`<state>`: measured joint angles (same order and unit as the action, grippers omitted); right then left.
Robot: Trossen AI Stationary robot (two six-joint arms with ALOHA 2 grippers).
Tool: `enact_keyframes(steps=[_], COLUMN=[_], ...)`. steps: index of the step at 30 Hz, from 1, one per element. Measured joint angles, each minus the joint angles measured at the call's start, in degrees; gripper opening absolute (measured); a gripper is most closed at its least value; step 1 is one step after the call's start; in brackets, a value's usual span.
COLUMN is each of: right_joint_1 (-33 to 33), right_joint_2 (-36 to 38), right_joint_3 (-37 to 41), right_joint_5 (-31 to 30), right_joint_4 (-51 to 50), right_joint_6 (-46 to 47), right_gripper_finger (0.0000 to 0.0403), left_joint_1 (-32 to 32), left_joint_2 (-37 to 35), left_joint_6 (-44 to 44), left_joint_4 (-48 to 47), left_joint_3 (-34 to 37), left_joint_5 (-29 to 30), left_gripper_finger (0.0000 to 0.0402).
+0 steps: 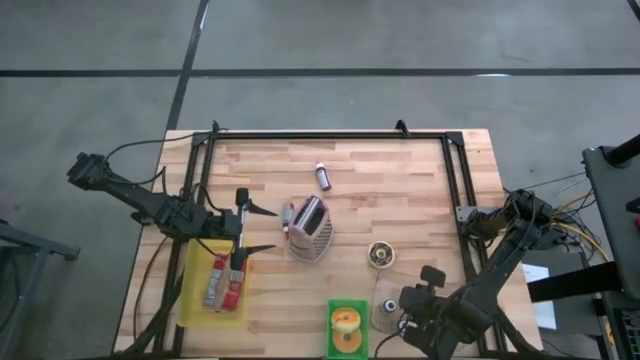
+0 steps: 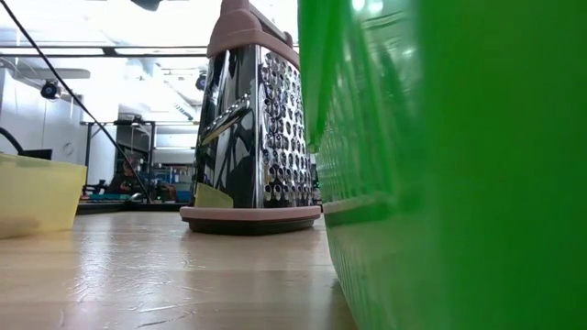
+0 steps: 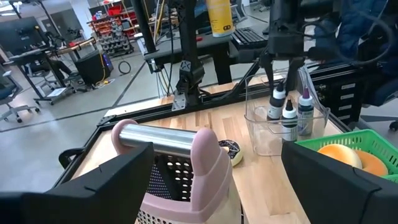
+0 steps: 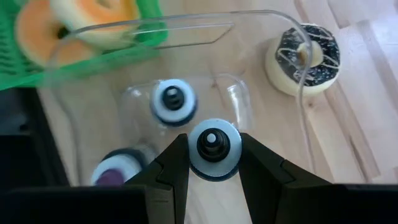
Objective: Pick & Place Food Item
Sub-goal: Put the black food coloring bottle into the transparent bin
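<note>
Filling about the right half of the low view, the green basket (image 2: pixel 440 165) blocks everything on that side, so only the box grater (image 2: pixel 248 119) and a corner of the yellow bin (image 2: pixel 37 194) show past it. From above, the right gripper (image 1: pixel 392 310) is hard to make out among its own dark links at the near right of the table, hanging over the clear container (image 1: pixel 386 307). Its wrist camera settles the matter: the two fingers (image 4: pixel 168 168) stand on either side of a white bottle cap (image 4: pixel 213 149), pressed to it — clamped on that dropper bottle inside the container, with two more bottles (image 4: pixel 173 101) beside it.

The left gripper (image 1: pixel 258 229) sits just left of the grater, over the yellow bin's far end, fingers spread wide apart; its wrist view shows them cut off at the frame edge, with the grater's pink handle (image 3: pixel 205 162) between them.

The food items: a chocolate-iced doughnut (image 1: pixel 380 254) lies on bare wood right of the grater, and two orange-and-pale doughnuts (image 1: pixel 346 328) sit in the green basket at the near edge. The high view alone shows the small loose bottle (image 1: pixel 322 177) toward the far side and the red packets (image 1: pixel 225 283) in the yellow bin.

The table (image 1: pixel 400 190) is pale planked wood in a black frame — beyond it, grey floor, shelving and workbenches.
</note>
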<state>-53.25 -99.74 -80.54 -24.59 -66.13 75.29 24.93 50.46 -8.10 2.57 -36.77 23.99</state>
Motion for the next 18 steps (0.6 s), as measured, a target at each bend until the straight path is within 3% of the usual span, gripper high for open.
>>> enact_keyframes(steps=[18], right_joint_1=[0.0], right_joint_2=[7.3], right_joint_3=[16.9], right_joint_5=[-4.1], right_joint_4=[15.5], right_joint_6=[4.3], right_gripper_finger=[0.0101], left_joint_1=[0.0], left_joint_2=[0.0], left_joint_6=[-0.1], left_joint_4=[0.0], left_joint_3=[0.0], left_joint_5=[0.0], left_gripper_finger=[0.0355])
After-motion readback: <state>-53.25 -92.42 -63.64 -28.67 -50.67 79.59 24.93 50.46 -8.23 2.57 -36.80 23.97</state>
